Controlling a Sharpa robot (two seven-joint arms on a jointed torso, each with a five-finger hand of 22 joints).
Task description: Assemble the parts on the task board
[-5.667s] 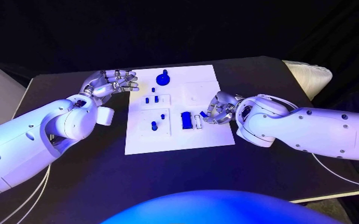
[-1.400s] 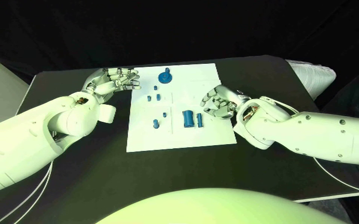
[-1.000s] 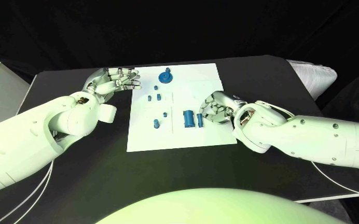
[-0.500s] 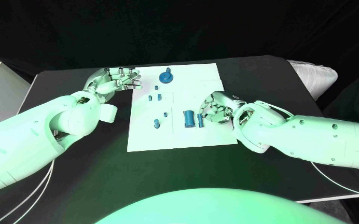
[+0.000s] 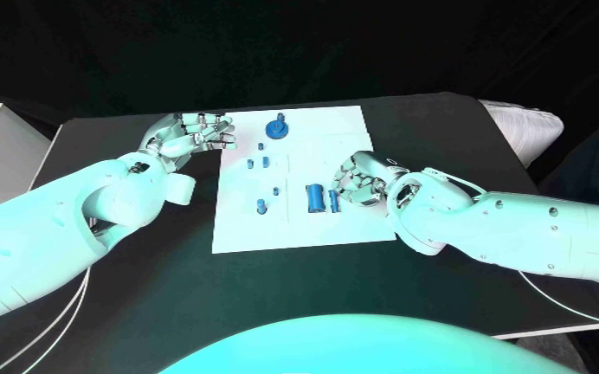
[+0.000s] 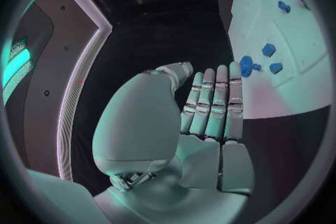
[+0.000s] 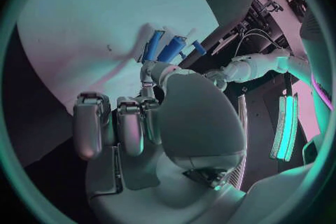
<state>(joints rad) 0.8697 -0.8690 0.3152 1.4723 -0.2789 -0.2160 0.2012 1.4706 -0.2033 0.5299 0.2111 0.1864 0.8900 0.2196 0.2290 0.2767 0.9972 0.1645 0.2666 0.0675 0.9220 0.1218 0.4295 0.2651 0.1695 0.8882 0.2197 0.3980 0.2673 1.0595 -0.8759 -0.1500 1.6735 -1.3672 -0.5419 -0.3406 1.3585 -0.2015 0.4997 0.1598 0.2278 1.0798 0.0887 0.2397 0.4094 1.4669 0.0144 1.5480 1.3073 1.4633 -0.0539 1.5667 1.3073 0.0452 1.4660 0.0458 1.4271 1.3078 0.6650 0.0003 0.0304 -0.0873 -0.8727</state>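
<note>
In the head view you see the task board [image 5: 297,179] in the middle of the black table [image 5: 150,287]. The right hand [image 5: 359,181] is over the board's edge at 3 o'clock, and its fingertips reach toward two blue parts: a wide block [image 5: 315,197] and a slim bar [image 5: 333,200] just beside it. About a second and a half ago this hand was lifted a little farther from these parts; since then it has come closer to the slim bar. You cannot tell from here if the fingers already hold it or only touch it. In my judgement the hand works on this bar, but whether it is taking it or leaving it is not settled.

The left hand [image 5: 190,138] stays off the board's corner at 10 o'clock, its fingers straight and holding nothing, as before. The round part [image 5: 276,128] at 12 o'clock and the small pegs [image 5: 262,208] have not moved.

In the left wrist view the left hand [image 6: 210,106] shows its fingers straight and close together, with nothing inside, near the round part [image 6: 246,65].

In the right wrist view the right hand [image 7: 133,117] has its fingers bent, and the thumb [image 7: 155,74] points to the wide block [image 7: 172,49] and the slim bar [image 7: 152,45]. A contact is not clear.
</note>
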